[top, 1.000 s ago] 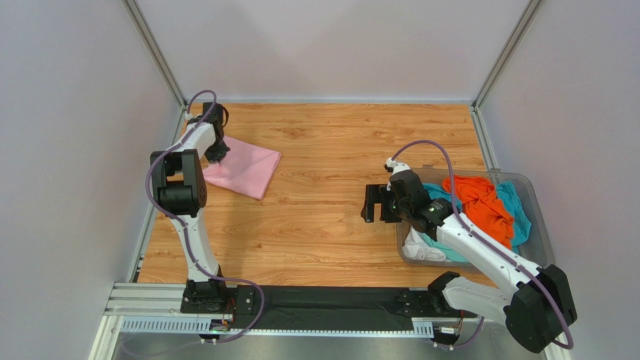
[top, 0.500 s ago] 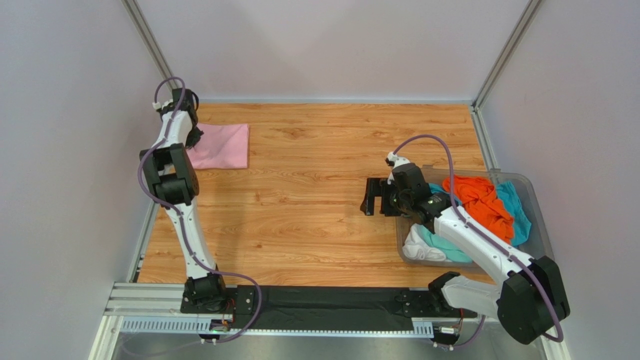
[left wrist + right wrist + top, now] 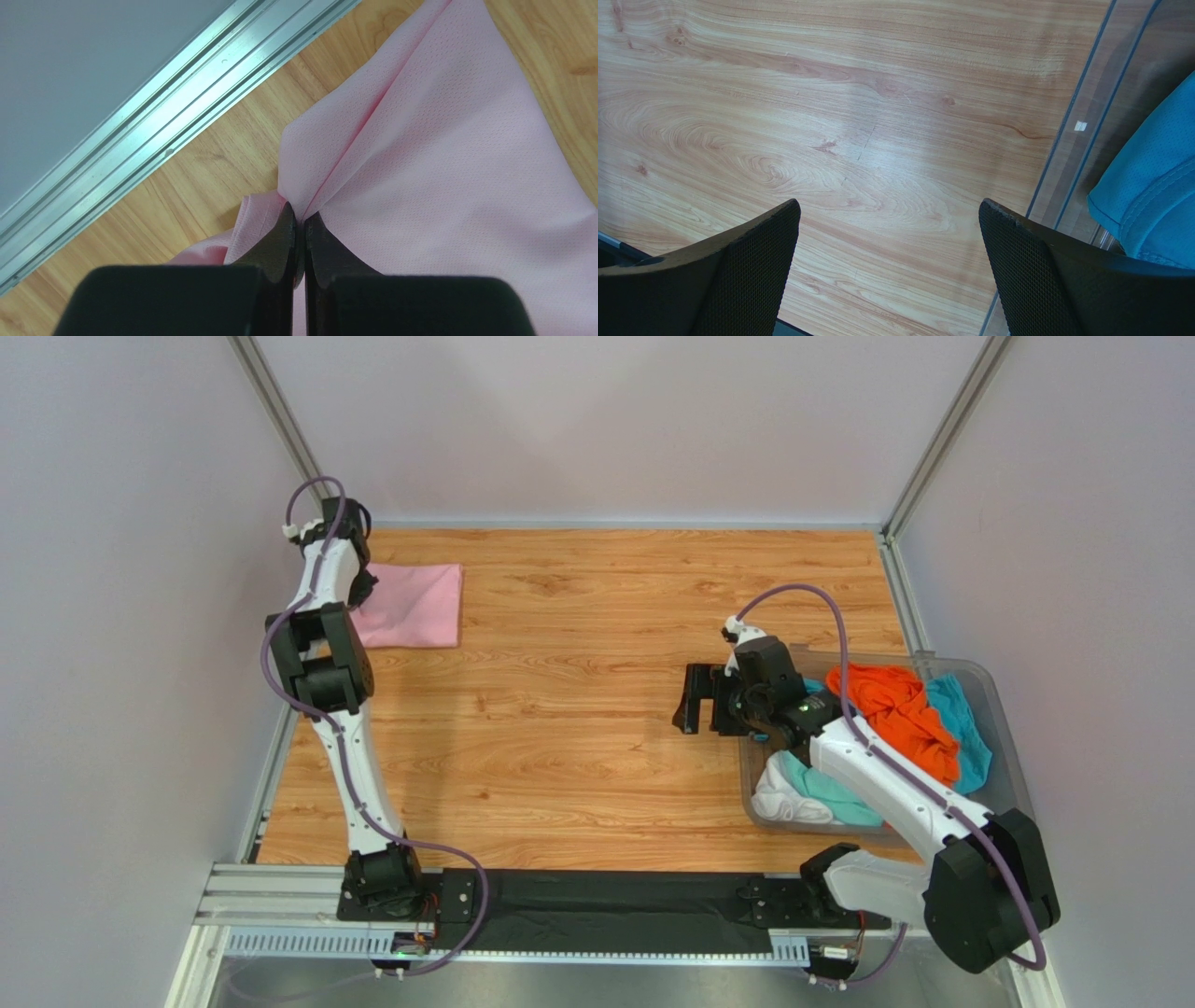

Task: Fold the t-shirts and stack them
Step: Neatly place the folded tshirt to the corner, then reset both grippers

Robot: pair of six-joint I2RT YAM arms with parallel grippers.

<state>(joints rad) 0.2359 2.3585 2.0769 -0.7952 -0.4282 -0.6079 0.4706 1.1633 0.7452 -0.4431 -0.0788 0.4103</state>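
Light pink cloth t-shirt (image 3: 417,605), folded, was being set down well to the far left of the clear plastic bin (image 3: 1007,787)

Nearest, just left of the bin, the right gripper (image 3: 889,266) hung spread wide and empty over bare wooden tabletop (image 3: 603,644); an orange shirt (image 3: 898,707), teal shirts (image 3: 961,721) and a white shirt (image 3: 783,798) lay heaped inside the bin. Farthest from the bin, the left gripper (image 3: 300,224) was clenched on the pink shirt's gathered edge. Next, probably: let go cleanly without dragging the fold, then fetch another shirt from the bin.
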